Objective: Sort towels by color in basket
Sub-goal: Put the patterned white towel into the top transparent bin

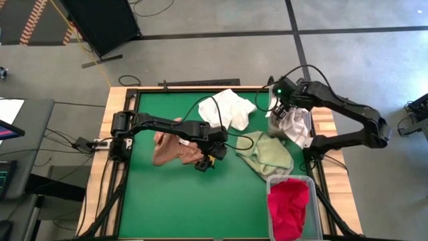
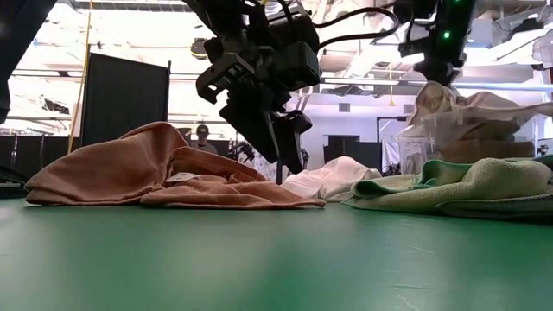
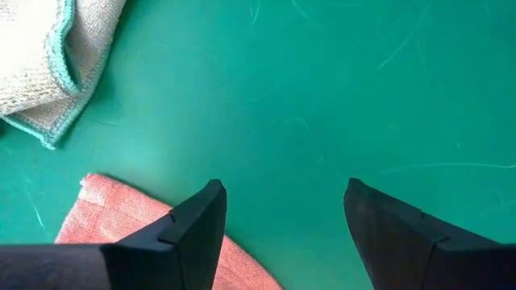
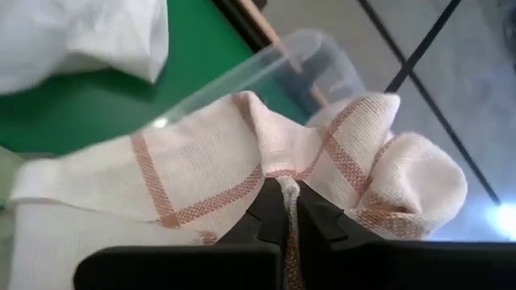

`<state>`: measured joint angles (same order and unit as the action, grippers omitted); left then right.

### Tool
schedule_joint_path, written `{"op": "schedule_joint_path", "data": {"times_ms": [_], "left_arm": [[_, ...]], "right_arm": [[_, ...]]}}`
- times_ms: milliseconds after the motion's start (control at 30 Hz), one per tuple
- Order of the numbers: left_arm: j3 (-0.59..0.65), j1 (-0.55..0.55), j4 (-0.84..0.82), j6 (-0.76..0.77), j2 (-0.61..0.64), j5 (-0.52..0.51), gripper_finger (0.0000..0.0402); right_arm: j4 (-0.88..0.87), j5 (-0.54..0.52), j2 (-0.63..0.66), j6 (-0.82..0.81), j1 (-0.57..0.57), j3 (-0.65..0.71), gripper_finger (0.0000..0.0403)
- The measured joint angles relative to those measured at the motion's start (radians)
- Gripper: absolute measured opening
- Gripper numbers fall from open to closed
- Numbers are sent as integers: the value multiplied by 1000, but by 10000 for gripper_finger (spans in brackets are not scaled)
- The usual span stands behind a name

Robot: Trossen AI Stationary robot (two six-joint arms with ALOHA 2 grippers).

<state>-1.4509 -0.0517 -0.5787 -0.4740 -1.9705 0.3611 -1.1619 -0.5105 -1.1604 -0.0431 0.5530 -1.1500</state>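
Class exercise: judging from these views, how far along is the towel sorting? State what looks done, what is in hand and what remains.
Done: a red towel lies in the clear plastic bin at the table's near right. In hand: the right gripper is shut on a white towel with red check over a second clear container. Left: the rust orange towel, plain white towel and pale green towel lie on the green mat; the left gripper hangs open, empty.

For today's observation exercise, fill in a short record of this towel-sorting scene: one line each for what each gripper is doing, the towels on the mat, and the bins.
right gripper: shut on the checked towel, at the clear bin by the mat's right edge
left gripper: open, empty, above the green mat beside the rust towel
loose on mat: rust towel, white towel, pale green towel
near bin: holds the red towel
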Motion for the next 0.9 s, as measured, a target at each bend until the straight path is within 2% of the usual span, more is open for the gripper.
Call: {"op": "schedule_joint_path", "data": {"times_ms": [233, 567, 800, 900], "left_arm": [[0, 0, -6, -2, 0, 0, 240], [0, 0, -6, -9, 0, 0, 240], [0, 0, -8, 6, 0, 0, 240], [0, 0, -7, 8, 0, 0, 240]], "right_arm": [[-40, 43, -32, -39, 54, 96, 35], [205, 192, -32, 21, 182, 325, 36], [337, 292, -37, 54, 277, 422, 36], [342, 308, -43, 63, 298, 425, 36]]}}
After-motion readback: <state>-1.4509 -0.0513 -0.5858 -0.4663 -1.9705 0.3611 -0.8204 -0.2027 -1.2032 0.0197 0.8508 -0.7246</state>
